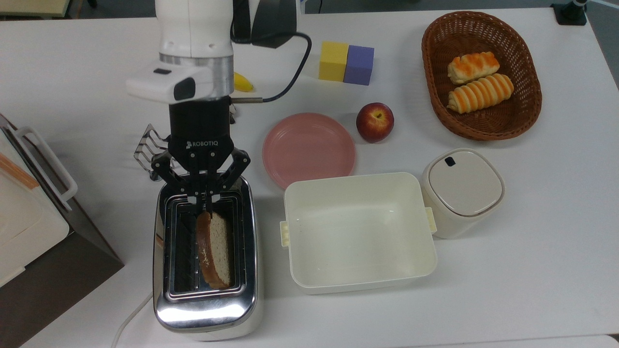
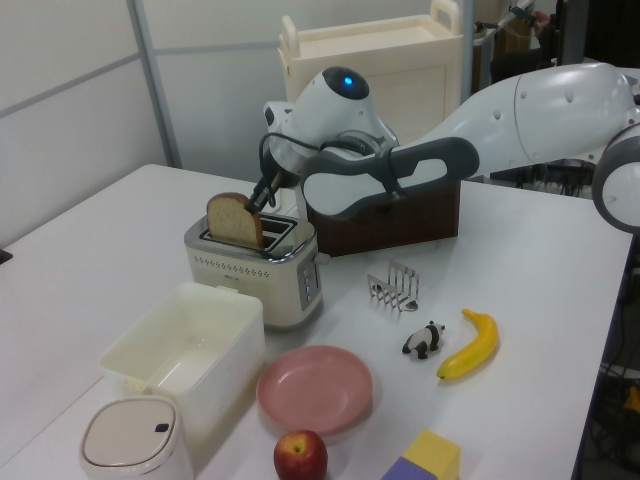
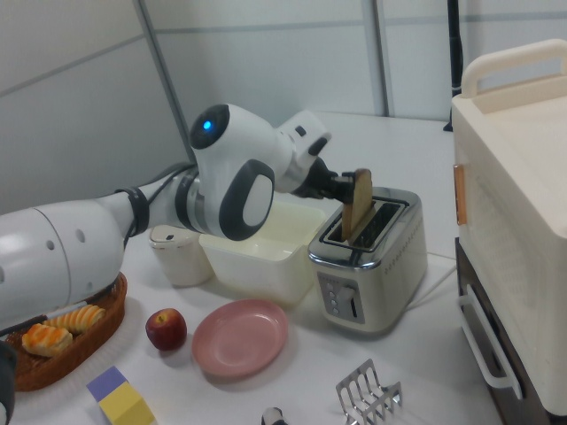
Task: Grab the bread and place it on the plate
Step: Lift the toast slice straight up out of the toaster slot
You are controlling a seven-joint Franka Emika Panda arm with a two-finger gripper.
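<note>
The bread (image 1: 216, 247) is a slice with a brown crust, standing on edge and partly raised out of the right slot of the chrome toaster (image 1: 208, 311). My gripper (image 1: 205, 208) is shut on the slice's upper edge. In the left view the bread (image 2: 234, 220) stands well above the toaster (image 2: 257, 272), with the gripper (image 2: 258, 202) at its right corner. The right view shows the bread (image 3: 357, 209) held by the gripper (image 3: 346, 191). The pink plate (image 1: 309, 150) lies bare on the table, to the toaster's upper right in the top view.
A cream tub (image 1: 359, 286) sits right of the toaster, with a lidded jar (image 1: 462, 191) beyond it. An apple (image 1: 375, 122) lies beside the plate. A toast rack (image 1: 146, 147), a banana (image 1: 243, 83), two foam blocks (image 1: 346, 63) and a basket (image 1: 483, 134) of rolls are also on the table.
</note>
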